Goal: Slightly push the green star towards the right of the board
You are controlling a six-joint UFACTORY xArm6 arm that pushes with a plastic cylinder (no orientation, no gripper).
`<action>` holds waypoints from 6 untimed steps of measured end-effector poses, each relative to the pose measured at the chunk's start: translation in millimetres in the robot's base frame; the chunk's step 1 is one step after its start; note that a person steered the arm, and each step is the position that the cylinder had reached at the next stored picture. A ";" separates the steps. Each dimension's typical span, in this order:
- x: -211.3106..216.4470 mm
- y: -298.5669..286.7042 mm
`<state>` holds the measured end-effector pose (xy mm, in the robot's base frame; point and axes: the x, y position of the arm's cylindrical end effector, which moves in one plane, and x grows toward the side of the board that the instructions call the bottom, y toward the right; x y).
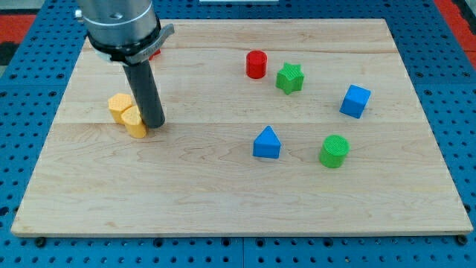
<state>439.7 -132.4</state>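
Camera view, and here we are: the arm hangs over the view's upper left, and there's no hand on it at all, nothing to open or close, just a straight dark rod. My tip (154,124) sits down on the counter (223,201), right against the yellow block (126,115), a lumpy two-lobed piece whose exact shape I can't make out. The tip is on that block's right flank, apparently touching it. Peeking out behind the arm's grey collar there's a sliver of something red (155,52), too hidden to name.

Now look across the board. The green star (290,77) is well apart from the tip, over in the upper right half, with the red cylinder (256,64) just beside it on its left. Further right sits the blue cube (355,101). Below, the blue triangle (266,143) and the green cylinder (335,151) stand side by side, near each other but apart.

So where does the job stand? By my reckoning, nothing shows the nudge under way: the star sits near the board's middle-right with nothing pressing on it. What's left is everything, I'd say: travel across, slip in on the star's left side, tricky with that red cylinder crowding the gap, then a short shove rightwards towards the blue cube's side.
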 end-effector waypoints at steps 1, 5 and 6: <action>-17.6 89.3; -101.1 192.0; -121.4 169.1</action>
